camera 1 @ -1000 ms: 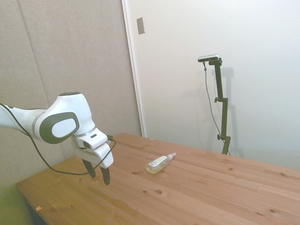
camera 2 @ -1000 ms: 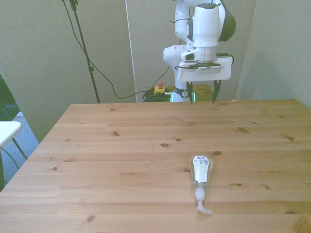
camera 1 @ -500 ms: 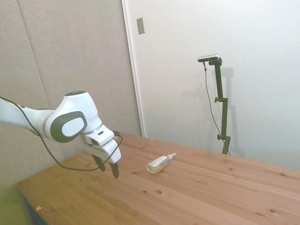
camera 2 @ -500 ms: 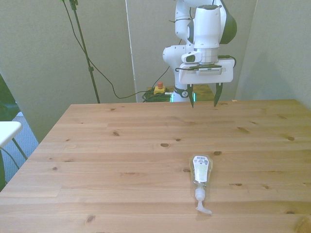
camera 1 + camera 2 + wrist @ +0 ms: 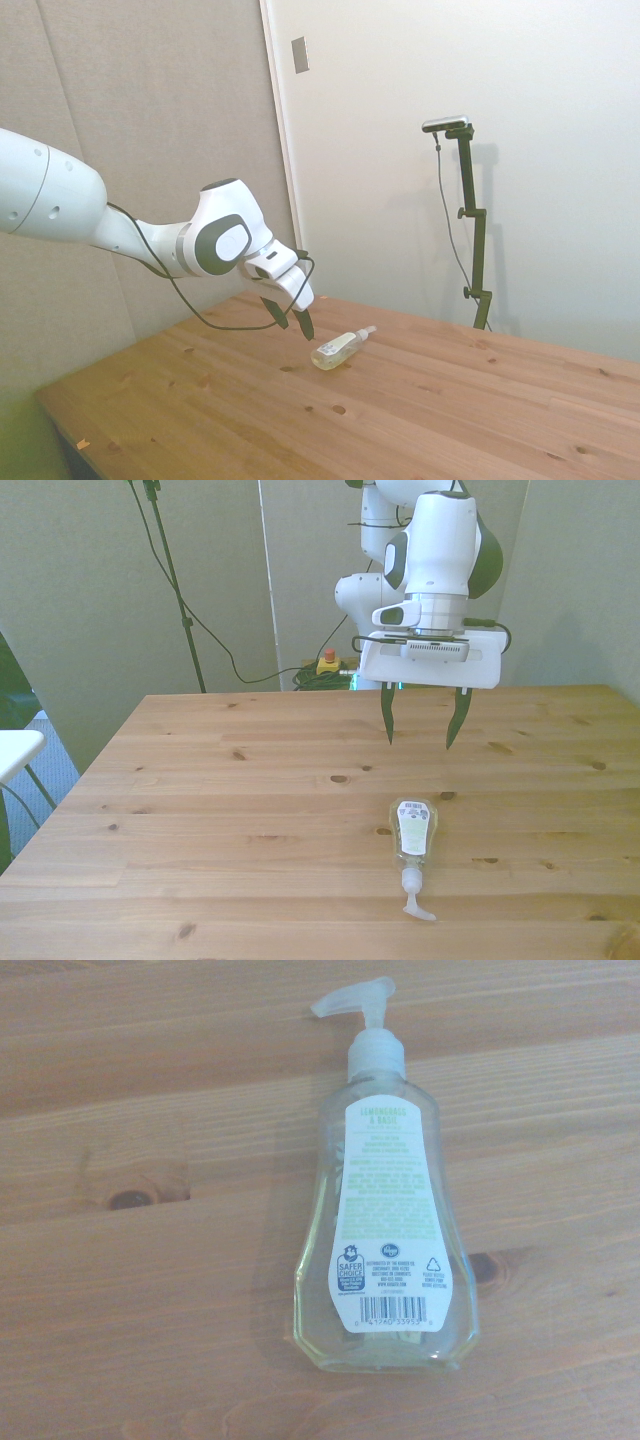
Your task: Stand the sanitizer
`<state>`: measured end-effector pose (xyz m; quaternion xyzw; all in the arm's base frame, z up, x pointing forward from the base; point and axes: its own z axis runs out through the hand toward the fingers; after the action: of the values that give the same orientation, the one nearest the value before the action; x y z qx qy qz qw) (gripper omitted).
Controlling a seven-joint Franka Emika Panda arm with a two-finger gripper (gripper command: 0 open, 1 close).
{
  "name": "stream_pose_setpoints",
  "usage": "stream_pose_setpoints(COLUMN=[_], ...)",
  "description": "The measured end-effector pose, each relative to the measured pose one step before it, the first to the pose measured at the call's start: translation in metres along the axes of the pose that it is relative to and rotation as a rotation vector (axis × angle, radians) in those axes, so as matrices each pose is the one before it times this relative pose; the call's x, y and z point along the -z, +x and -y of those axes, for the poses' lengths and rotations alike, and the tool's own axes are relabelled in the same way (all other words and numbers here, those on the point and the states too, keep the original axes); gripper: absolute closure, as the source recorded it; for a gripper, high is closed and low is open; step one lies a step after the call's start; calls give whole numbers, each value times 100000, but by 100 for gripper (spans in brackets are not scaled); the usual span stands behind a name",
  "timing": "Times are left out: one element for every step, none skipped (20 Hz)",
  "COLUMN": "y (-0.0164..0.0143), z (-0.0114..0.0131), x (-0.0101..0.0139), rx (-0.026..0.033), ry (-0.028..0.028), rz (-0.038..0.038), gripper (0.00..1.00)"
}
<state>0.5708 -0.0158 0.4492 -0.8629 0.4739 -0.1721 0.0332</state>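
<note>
Our gripper [image 5: 421, 721] has moved closer, wide open and empty, in the air short of the lying sanitizer [image 5: 412, 831]; nothing blocks our wooden table [image 5: 200, 810].

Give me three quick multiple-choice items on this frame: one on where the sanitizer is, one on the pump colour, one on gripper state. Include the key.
1. Where is the sanitizer relative to the gripper?
A. Clamped between the fingers
B. On the table, apart from the gripper
C. On the floor beside the table

2. What colour is the pump nozzle?
A. White
B. Red
C. Black

3. How is the gripper?
A. Shut on the bottle
B. Shut, empty
C. Open, empty

Key:
1 B: the front view shows the bottle lying on its side on the wood, with the gripper in the air short of it.
2 A: the wrist view shows a pale white nozzle.
3 C: the front view shows a clear gap between the two fingers and nothing in it.
</note>
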Motion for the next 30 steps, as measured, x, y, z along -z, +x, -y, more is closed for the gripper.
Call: stream_pose_setpoints(y=[233,361,573,706,750,742,539,420,284,125,56,75,128,219,309,401,396,411,366,316,248,149,121,26,51,17,69,71,103,117], z=[206,402,596,743,760,830,869,906,910,923,872,777,605,484,361,240,209,143,119,66,61,51,65,15,38,16,-33,-41,-8,-31], x=[20,-111,-268,-482,-756,-768,-853,-883,-752,-772,-753,-612,-652,-575,-614,-598,-532,-521,-454,-460,-400,-428,-406,-381,-319,-303,-278,-279,-222,-192], rx=[63,-409,-851,-801,-496,-518,-351,-174,-71,-366,-189,-22,-237,-487,-559,-558,-385,-483,-510,-455,-448,-537,-716,-395,-213,-111,-276,-236,-179,-226], ry=[-86,747,1534,1574,1248,989,324,127,96,-129,-425,-525,-650,-577,-637,-592,-388,-619,-558,-573,-641,-473,-296,-578,-476,-315,-322,-360,-295,-306], rz=[-1466,-1184,-1370,-1145,-836,-708,-175,-92,-40,615,664,439,408,329,178,-105,-388,-305,-322,-172,42,310,520,505,244,140,170,165,59,89], gripper=[0,0,0,0,0,0,0,0,0,0,0,0,0,0,0,0,0,0,0,0,0,0,0,0,0,0,0,0,0,0])
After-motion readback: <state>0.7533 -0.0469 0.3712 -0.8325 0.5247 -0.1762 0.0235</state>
